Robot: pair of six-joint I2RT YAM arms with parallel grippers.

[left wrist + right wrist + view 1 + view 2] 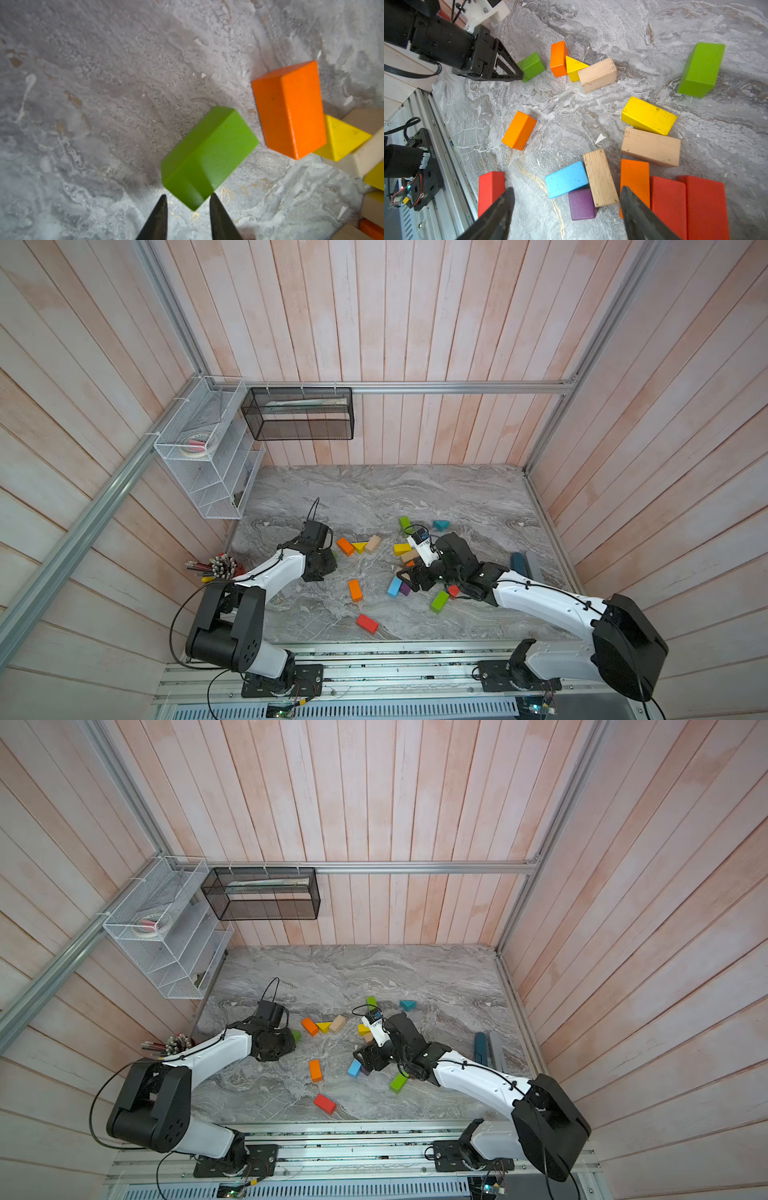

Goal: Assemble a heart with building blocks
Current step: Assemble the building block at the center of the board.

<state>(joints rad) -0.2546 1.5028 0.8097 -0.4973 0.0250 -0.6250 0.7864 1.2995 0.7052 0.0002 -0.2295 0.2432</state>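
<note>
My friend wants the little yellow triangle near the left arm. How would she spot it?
On the grey marble table, look beyond the left gripper. Past a green block, three pieces touch in a row: orange brick, yellow wedge, tan brick. It is the only triangle among them.

- Far strip of the marble table (415, 489) is wide open, easy pass (just bare stone back there).
- There's a clear lane between the pale brick (372, 543) and the yellow brick (401, 548).
- The green block (207, 153) sits just beside an orange brick (291, 112), so only a narrow gap there.
- Blue brick (566, 178), purple cube (581, 203) and tan brick (600, 176) are touching, no way between them.
- Pencils (220, 566) crowd the near left edge.
</note>
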